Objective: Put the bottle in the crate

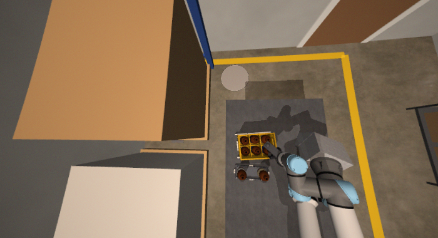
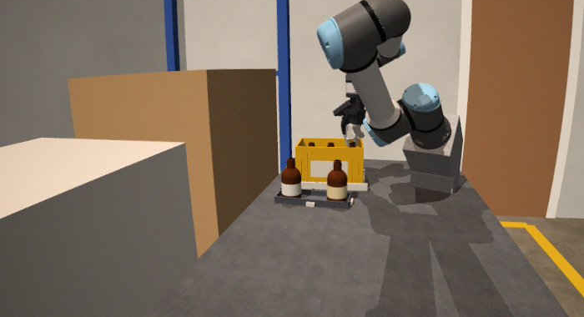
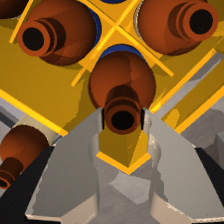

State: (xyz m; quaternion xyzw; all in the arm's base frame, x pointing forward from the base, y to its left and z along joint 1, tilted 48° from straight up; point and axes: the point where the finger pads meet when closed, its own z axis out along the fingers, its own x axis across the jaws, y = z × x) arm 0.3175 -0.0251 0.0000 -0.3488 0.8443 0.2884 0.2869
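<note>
We see the gripper point(image 3: 122, 120) clamped on the neck of a brown bottle point(image 3: 121, 82), one pale finger point(image 3: 75, 150) on each side of the neck. The held bottle stands upright with its body down inside a corner slot of the yellow crate point(image 3: 127, 167), the yellow dividers framing its shoulders. In the wrist view, two more bottles sit in the neighbouring slots above it, one up left point(image 3: 55, 30) and one up right point(image 3: 175, 22).

From the top view the crate point(image 1: 241, 146) shows two rows of three slots, and the wrist covers the slot at the near right corner; we count brown tops in the other five. The gripper point(image 1: 268, 146) reaches in from the arm side. In the exterior view the gripper point(image 2: 353, 135) hangs just over the crate's right end, fingers at the rim, with only the bottle's cap point(image 2: 352, 144) poking above the crate wall point(image 2: 329, 155).

The grey tray point(image 2: 317, 202) sits just in front of the crate, touching or nearly touching it; we cannot tell which. Two bottles stand upright on the tray, one left with a white label point(image 2: 290, 178), one right with a cream label point(image 2: 336, 181). Both crate and tray rest on the dark grey table point(image 2: 313, 259).
</note>
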